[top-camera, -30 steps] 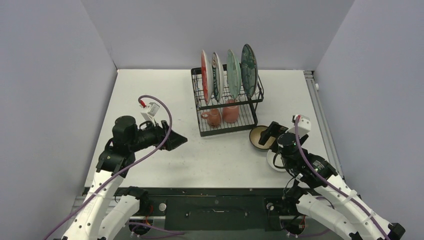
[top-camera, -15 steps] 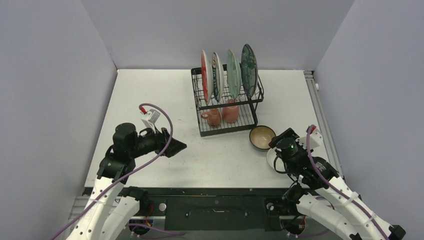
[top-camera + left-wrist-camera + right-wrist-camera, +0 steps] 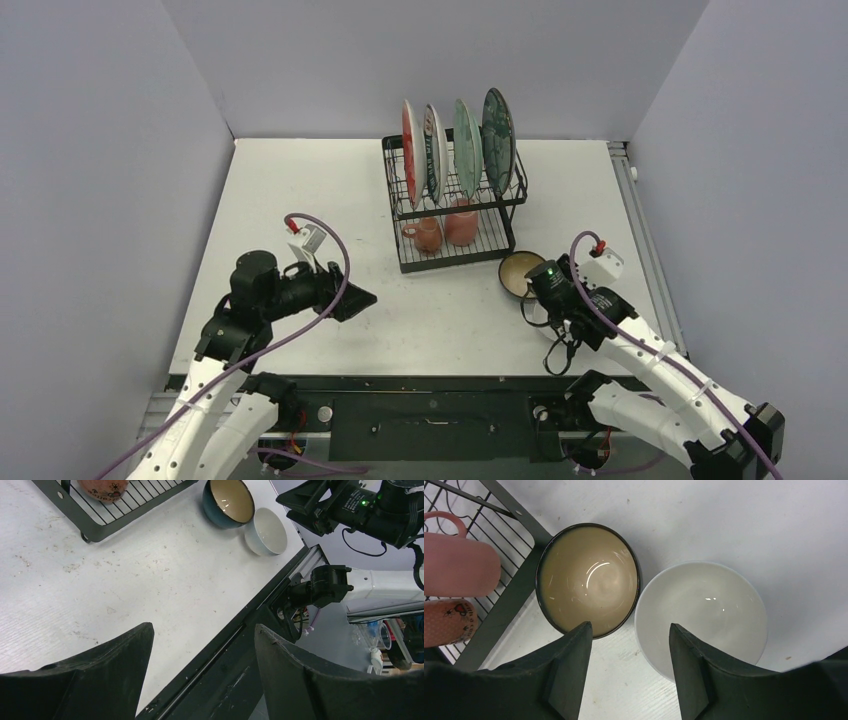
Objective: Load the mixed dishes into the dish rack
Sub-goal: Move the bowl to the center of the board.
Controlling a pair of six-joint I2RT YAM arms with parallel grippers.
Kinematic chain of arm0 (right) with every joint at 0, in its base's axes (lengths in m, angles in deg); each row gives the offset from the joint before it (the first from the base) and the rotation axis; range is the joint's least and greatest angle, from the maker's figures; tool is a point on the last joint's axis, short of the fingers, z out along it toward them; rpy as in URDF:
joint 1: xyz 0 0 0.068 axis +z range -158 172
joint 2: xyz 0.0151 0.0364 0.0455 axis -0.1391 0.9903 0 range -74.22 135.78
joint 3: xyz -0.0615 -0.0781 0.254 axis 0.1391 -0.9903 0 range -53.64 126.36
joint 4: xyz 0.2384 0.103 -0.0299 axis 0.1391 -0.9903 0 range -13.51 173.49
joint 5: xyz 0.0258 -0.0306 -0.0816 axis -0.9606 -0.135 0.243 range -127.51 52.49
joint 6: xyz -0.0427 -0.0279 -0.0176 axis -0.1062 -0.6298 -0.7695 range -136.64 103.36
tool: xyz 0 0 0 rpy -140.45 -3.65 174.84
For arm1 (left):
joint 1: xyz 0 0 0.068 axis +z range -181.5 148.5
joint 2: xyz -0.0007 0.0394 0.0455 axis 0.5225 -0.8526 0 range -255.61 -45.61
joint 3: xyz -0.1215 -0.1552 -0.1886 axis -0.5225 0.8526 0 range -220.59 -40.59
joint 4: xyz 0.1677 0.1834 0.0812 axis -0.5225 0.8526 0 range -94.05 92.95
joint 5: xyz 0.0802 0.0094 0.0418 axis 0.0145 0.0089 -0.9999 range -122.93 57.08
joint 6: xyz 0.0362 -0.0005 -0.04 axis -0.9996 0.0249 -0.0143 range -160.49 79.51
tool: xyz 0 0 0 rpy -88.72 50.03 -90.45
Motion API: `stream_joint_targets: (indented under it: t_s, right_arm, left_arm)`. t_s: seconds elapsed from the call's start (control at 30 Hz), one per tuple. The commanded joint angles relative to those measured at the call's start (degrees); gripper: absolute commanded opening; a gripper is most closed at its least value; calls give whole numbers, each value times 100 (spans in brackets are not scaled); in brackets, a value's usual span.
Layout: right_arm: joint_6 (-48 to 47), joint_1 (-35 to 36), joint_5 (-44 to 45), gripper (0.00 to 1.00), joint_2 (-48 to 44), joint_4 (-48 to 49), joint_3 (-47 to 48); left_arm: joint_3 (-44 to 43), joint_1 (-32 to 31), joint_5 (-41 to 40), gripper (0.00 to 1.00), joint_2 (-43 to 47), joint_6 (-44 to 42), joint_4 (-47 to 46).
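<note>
The black wire dish rack (image 3: 455, 205) holds several round plates upright in its top slots: red-orange (image 3: 408, 140), white (image 3: 433, 150), light green (image 3: 465, 140) and dark teal (image 3: 497, 125). A pink mug (image 3: 459, 562) and a spotted mug (image 3: 449, 622) lie on its lower grid. The brown bowl (image 3: 589, 587) and small white bowl (image 3: 704, 612) sit side by side on the table right of the rack. My right gripper (image 3: 629, 626) hangs open above the gap between the two bowls, holding nothing. My left gripper (image 3: 355, 297) is open and empty over the table's near left.
The rack's near corner (image 3: 100, 527) lies close to the brown bowl (image 3: 229, 501). The table's black front rail (image 3: 235, 645) runs nearer to me than my left fingers. The right arm (image 3: 360, 505) fills the space over the near right. Grey walls enclose the table on three sides.
My right arm has moved lower and turned to point down over both bowls, its jaws narrower than before. The left arm has drifted slightly toward the near edge.
</note>
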Motion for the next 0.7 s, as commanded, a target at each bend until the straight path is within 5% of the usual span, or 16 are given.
stream_joint_targets:
  t_s: [0.0, 0.67]
  right_arm:
    - [93, -171, 88, 53, 287, 307, -84]
    - [-201, -620, -489, 47, 1502, 1185, -424]
  left_arm:
    - [-31, -112, -149, 71, 57, -106, -55]
    - [-70, -466, -501, 72, 67, -134, 121]
